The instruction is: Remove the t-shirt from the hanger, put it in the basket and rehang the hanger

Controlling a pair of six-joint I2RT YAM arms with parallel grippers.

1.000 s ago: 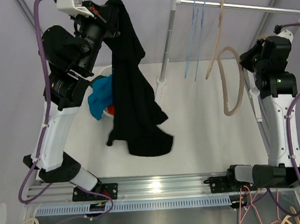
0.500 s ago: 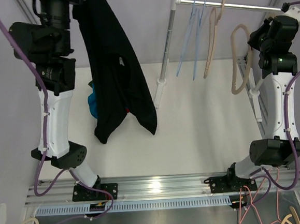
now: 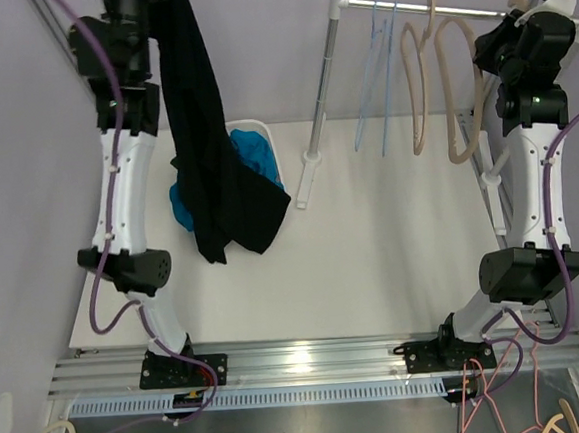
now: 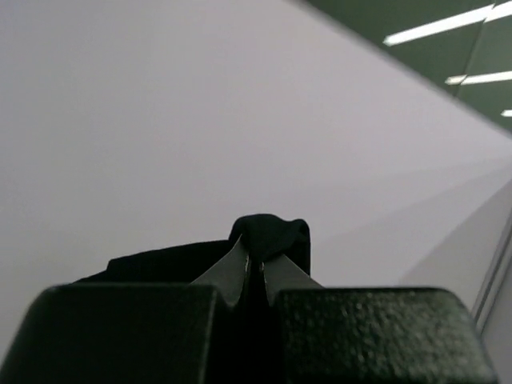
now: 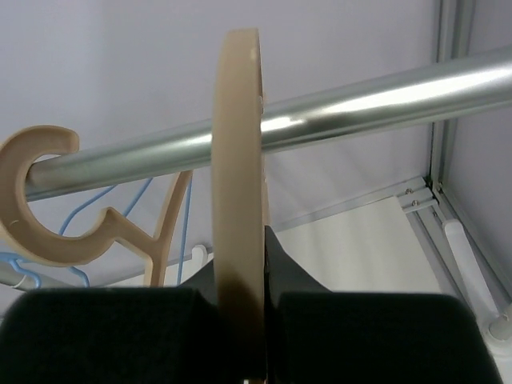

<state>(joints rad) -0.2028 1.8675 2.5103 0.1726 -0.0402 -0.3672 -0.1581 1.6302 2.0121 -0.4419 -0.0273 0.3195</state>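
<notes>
The black t-shirt point(image 3: 209, 153) hangs free from my left gripper, which is raised at the top left, its tip out of the top view. In the left wrist view the left gripper point(image 4: 260, 264) is shut on a bunched fold of the t-shirt point(image 4: 268, 234). My right gripper point(image 3: 492, 55) is up at the metal rail point(image 3: 424, 7), shut on a beige wooden hanger point(image 3: 457, 93). In the right wrist view the right gripper point(image 5: 244, 276) clamps that hanger point(image 5: 238, 160), which crosses in front of the rail point(image 5: 320, 120).
A second beige hanger point(image 3: 417, 76) and blue wire hangers point(image 3: 382, 59) hang on the rail. The rail's upright post point(image 3: 320, 94) stands mid-table. A white basket point(image 3: 259, 144) with blue cloth point(image 3: 255, 154) sits behind the shirt at the left.
My left arm has lifted the t-shirt higher and leftward, off the table. My right arm has carried the bare beige hanger up to the rail.
</notes>
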